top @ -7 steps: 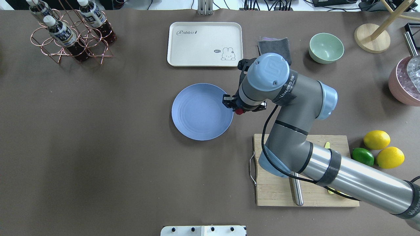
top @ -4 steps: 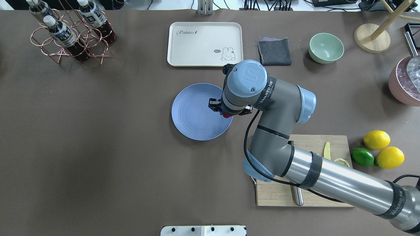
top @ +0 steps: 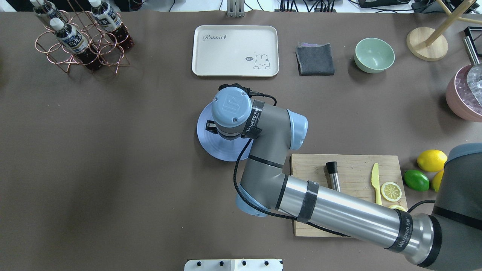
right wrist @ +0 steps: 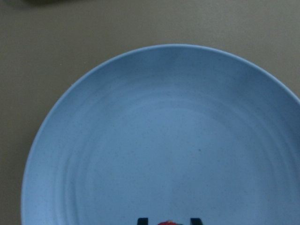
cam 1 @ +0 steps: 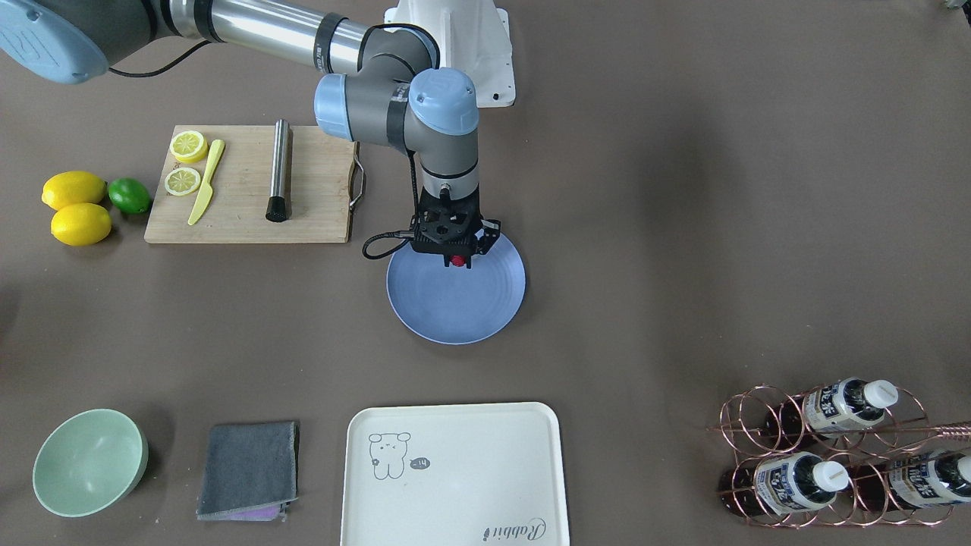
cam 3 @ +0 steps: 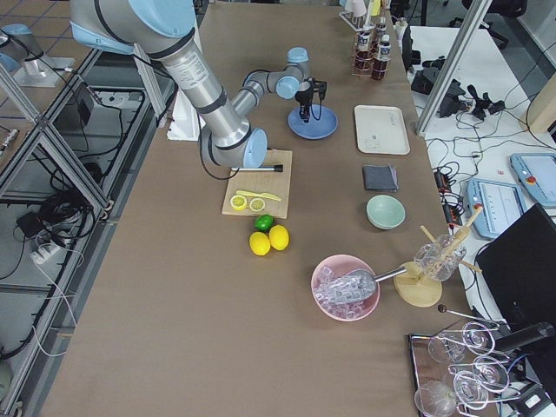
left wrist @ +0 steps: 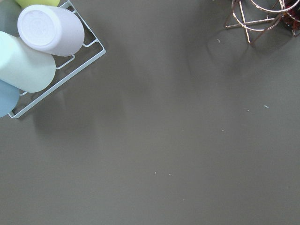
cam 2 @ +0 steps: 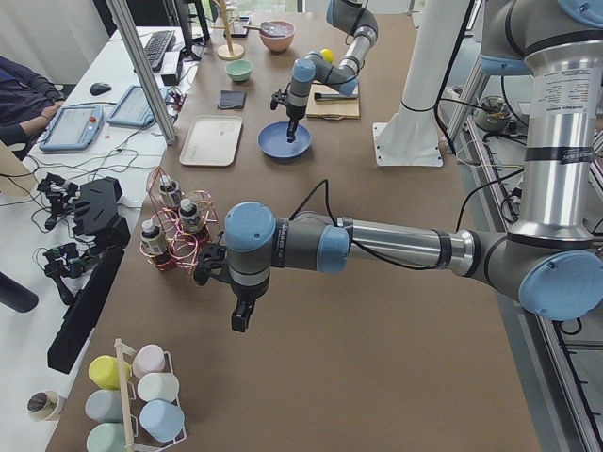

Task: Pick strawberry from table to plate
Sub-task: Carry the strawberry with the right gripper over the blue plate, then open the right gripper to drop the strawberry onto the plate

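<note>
Robotics lab, aluminium frame posts [cam 2: 141, 71], white side bench [cam 2: 118, 61] with keyboard [cam 2: 156, 47], tablets [cam 2: 77, 127], loose cables [cam 2: 52, 162].

A broad grey-brown table [top: 113, 195] fills the middle of the room under even, soft light that leaves only faint shadows. Beyond its edge opposite the robot runs a white desk [cam 2: 113, 66], with 1 aluminium post [cam 2: 141, 66] rising between the 2. On the robot's side, aluminium frame rails [cam 3: 52, 139] stand over a grey floor [cam 3: 43, 295] strewn with black cables [cam 3: 52, 208].
</note>
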You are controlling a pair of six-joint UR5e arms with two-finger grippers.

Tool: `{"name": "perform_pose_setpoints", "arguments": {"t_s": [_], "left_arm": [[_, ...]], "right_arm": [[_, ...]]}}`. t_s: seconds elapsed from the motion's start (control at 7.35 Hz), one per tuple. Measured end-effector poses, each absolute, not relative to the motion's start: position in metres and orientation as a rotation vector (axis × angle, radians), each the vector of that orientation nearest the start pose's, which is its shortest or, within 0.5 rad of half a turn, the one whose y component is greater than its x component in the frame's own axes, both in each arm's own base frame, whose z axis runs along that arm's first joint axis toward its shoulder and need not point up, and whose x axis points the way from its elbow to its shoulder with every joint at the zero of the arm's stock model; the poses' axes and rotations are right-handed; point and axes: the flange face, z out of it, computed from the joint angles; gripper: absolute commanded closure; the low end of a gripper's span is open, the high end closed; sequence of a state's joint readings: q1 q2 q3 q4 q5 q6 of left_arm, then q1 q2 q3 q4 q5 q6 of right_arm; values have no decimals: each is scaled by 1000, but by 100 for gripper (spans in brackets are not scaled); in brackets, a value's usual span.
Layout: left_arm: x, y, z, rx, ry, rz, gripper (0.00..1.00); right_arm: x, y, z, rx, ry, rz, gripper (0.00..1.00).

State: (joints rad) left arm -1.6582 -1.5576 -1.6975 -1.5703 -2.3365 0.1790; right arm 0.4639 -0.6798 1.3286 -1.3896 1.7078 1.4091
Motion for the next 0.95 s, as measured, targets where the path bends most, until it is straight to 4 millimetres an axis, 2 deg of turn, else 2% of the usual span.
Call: {"name": "perform_pose_setpoints", "arguments": {"t_s": [0.27, 0.68, 0.82, 0.95], "left_arm": [[-109, -481, 605, 210, 746, 127, 2], [-109, -481, 605, 210, 746, 126, 2], [-109, -481, 606, 209, 747, 125, 2], [-109, -480, 606, 208, 747, 124, 2]], "right_arm": [[-651, -469, 191, 147, -830, 234, 100], [-652, -476, 204, 150, -809, 229, 100], [-651, -478, 207, 154, -804, 221, 46], [-650, -480, 208, 157, -801, 216, 0]]}}
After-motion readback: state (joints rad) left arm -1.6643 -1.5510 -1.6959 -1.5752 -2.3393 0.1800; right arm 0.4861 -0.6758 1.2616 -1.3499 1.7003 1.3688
